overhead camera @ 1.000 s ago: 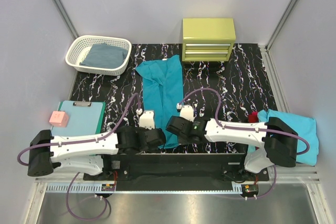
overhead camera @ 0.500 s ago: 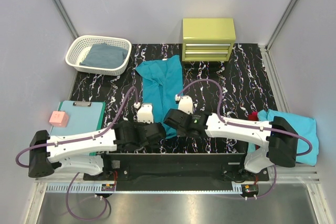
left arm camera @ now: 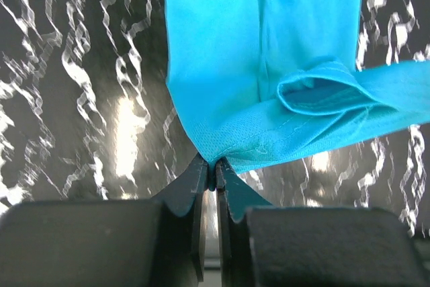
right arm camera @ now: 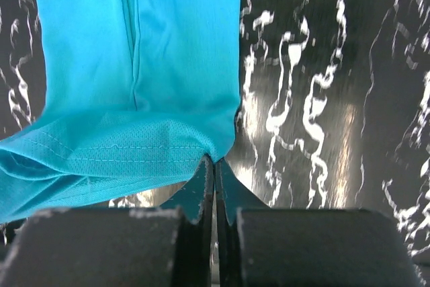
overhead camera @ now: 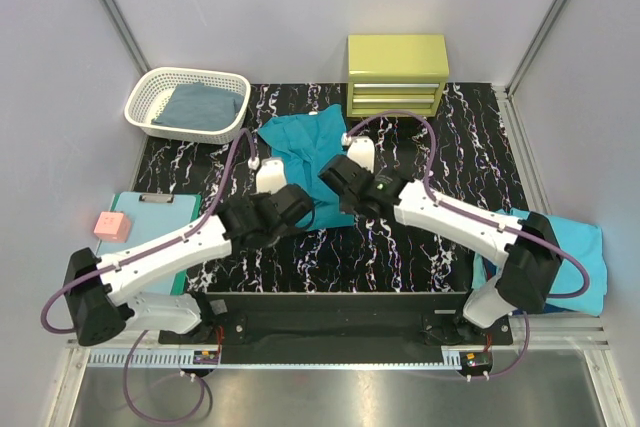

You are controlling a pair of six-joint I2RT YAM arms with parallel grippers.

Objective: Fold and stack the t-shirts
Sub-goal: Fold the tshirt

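Note:
The teal t-shirt [overhead camera: 305, 152] lies as a long folded strip on the black marbled table, its near end lifted and carried toward the far end. My left gripper [overhead camera: 283, 194] is shut on the near hem's left corner, seen in the left wrist view [left arm camera: 215, 165] pinching the cloth [left arm camera: 269, 65]. My right gripper [overhead camera: 340, 174] is shut on the hem's right corner, seen in the right wrist view [right arm camera: 214, 160] pinching the shirt [right arm camera: 134, 65]. A lighter turquoise shirt [overhead camera: 570, 247] and a bit of red cloth [overhead camera: 482, 220] lie at the right edge. A dark blue shirt [overhead camera: 200, 107] lies in the basket.
A white basket [overhead camera: 152, 87] stands at the back left. A yellow-green drawer box [overhead camera: 396, 74] stands at the back centre. A mint-green clipboard [overhead camera: 150, 227] with a pink block [overhead camera: 111, 226] lies at the left. The table [overhead camera: 440, 167] is black with white veins.
Both grippers have moved away from the arm bases toward the back, carrying the shirt's near hem over the rest of the shirt. The strip on the table now looks shorter.

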